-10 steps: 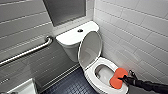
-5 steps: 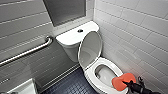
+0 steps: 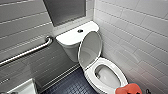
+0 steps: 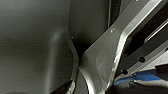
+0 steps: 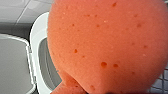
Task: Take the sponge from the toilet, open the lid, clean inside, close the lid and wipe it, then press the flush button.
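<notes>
The white toilet (image 3: 72, 40) stands in the corner with its lid (image 3: 90, 48) raised against the tank and the seat (image 3: 120, 75) down around the open bowl. The dark flush button (image 3: 80, 31) sits in the middle of the tank top. The orange sponge (image 3: 128, 88) hangs at the front rim of the seat, at the lower edge of the head view. It looms large and close in the right wrist view as the sponge (image 5: 107, 45), with the seat (image 5: 37, 37) and lid (image 5: 12, 65) behind it. My right gripper is shut on it, hidden by the sponge.
A metal grab bar (image 3: 27, 51) runs along the grey tiled wall on the left. A white tiled wall (image 3: 140, 37) stands close on the toilet's right. Dark floor (image 3: 72, 85) lies in front, and a white sink edge (image 3: 23, 87) is at the lower left.
The sponge has moved from over the bowl's front toward me and to the right, now at the picture's lower edge. The toilet and lid stand as before.
</notes>
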You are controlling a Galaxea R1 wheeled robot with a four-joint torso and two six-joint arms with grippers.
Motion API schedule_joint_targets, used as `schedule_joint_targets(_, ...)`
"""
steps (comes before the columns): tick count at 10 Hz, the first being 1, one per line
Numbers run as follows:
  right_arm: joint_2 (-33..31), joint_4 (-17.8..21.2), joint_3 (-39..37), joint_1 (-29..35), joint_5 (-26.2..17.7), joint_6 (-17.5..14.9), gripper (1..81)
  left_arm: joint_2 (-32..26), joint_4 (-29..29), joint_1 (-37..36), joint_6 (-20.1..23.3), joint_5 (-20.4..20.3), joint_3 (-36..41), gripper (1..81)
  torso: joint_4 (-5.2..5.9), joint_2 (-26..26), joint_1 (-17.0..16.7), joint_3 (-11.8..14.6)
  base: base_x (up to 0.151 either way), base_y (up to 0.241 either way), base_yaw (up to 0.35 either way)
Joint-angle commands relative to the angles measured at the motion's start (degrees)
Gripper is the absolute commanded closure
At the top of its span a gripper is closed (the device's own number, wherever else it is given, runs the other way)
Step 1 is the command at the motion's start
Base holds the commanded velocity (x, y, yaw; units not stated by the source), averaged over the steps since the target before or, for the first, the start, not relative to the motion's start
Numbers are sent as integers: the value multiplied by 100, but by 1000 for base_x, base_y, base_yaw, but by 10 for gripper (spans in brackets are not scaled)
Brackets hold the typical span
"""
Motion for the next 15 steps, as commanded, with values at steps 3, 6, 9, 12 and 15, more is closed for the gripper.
schedule_joint_targets(3,-402,-43,727,-453,-295,-386,811,-69,50,101,39,459,119,10,0,-2,0,2,0,0,0)
schedule_joint_targets(6,-595,-43,1079,-471,-900,-737,811,-60,50,110,39,450,111,10,0,-2,0,2,0,0,0)
schedule_joint_targets(9,-814,-262,1403,231,-2103,-940,811,-60,103,109,39,450,111,10,0,-5,0,2,0,0,0)
schedule_joint_targets(12,-956,-262,1712,1365,-3211,-932,811,-52,112,101,39,450,119,10,0,-5,0,2,0,0,0)
schedule_joint_targets(15,-572,-271,1635,1937,-3714,-888,811,-51,112,110,39,450,119,10,0,-5,0,2,0,0,0)
